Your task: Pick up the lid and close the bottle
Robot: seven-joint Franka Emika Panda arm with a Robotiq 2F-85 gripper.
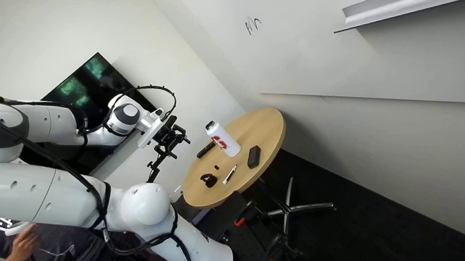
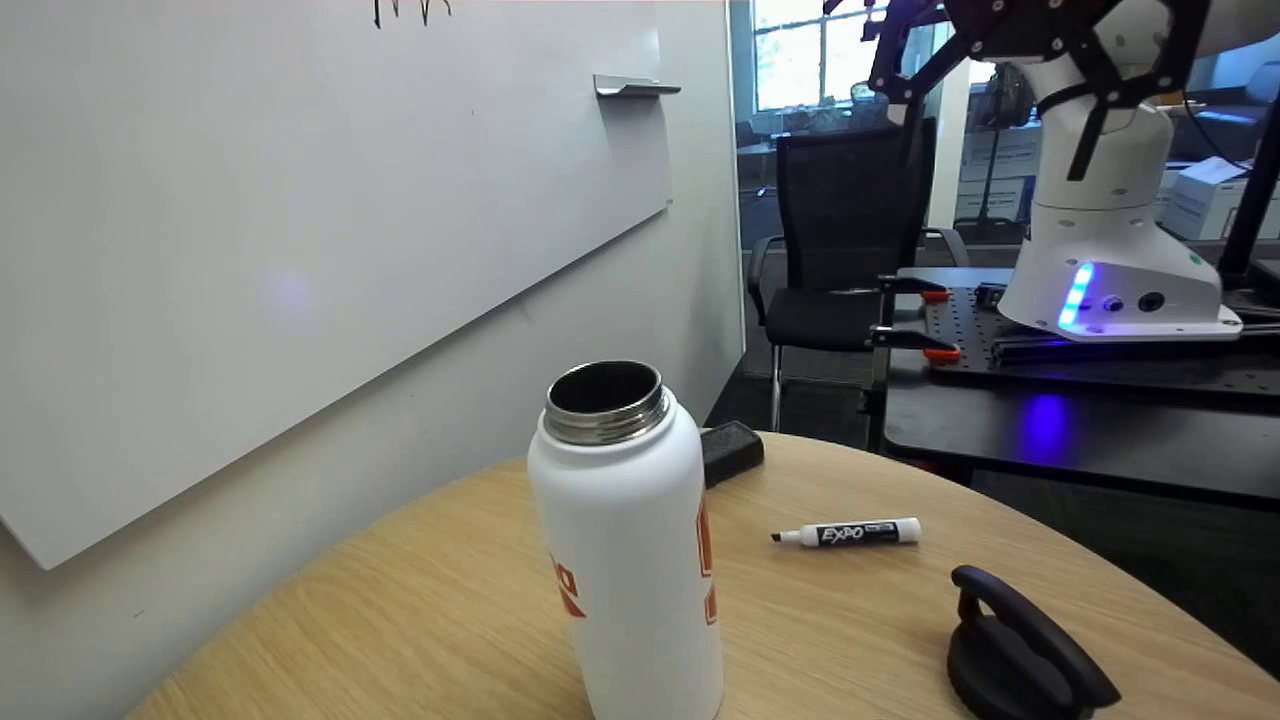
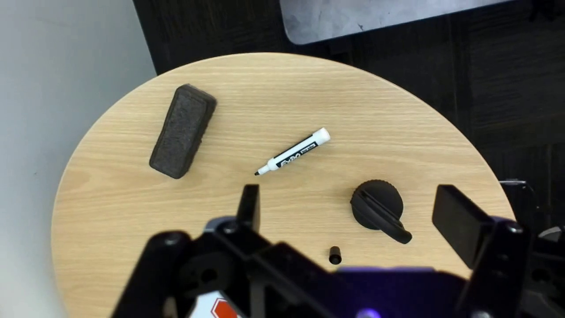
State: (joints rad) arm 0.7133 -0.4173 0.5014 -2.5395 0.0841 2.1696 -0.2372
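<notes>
The white bottle (image 1: 227,143) with red-orange markings stands upright on the round wooden table (image 1: 257,121). Its metal neck is uncovered in an exterior view, where the bottle (image 2: 630,570) is close to the camera. The black lid (image 2: 1010,668) with a loop handle lies on the table, handle up. In the wrist view the lid (image 3: 375,207) appears between the two fingers, nearer the right one. My gripper (image 3: 355,210) is wide open and empty, well above the table. It also shows in both exterior views (image 1: 172,152) (image 2: 995,140). The bottle (image 3: 206,304) is mostly hidden behind the gripper in the wrist view.
An uncapped white marker (image 3: 293,152), a small black cap (image 3: 335,255) and a dark eraser (image 3: 183,132) lie on the table. A dark cylindrical object (image 1: 205,149) lies beside the bottle. A whiteboard wall (image 2: 300,250) borders the table. A person (image 1: 7,249) sits behind the arm.
</notes>
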